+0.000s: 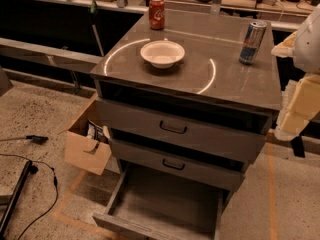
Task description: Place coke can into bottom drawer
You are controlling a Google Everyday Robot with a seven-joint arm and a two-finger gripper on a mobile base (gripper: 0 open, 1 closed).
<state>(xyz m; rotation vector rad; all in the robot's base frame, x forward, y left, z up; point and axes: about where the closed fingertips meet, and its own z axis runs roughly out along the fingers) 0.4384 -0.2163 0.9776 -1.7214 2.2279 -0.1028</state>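
The coke can [156, 12], red with white script and a silver top, stands upright at the back left of the grey cabinet top [235, 84]. The bottom drawer [165, 201] is pulled open below the two upper drawers, and its wide flat grey inside holds nothing. My gripper [298, 101], a cream and white shape, shows at the right edge of the camera view, beside the cabinet's right side. It is far from the can and holds nothing that I can see.
A white bowl [162, 53] sits mid-top. A tall blue-and-silver slim can [252, 42] stands at the back right. The two upper drawers [172, 129] have black handles. A cardboard box [87, 144] sits on the floor left of the cabinet, with cables [30, 174] farther left.
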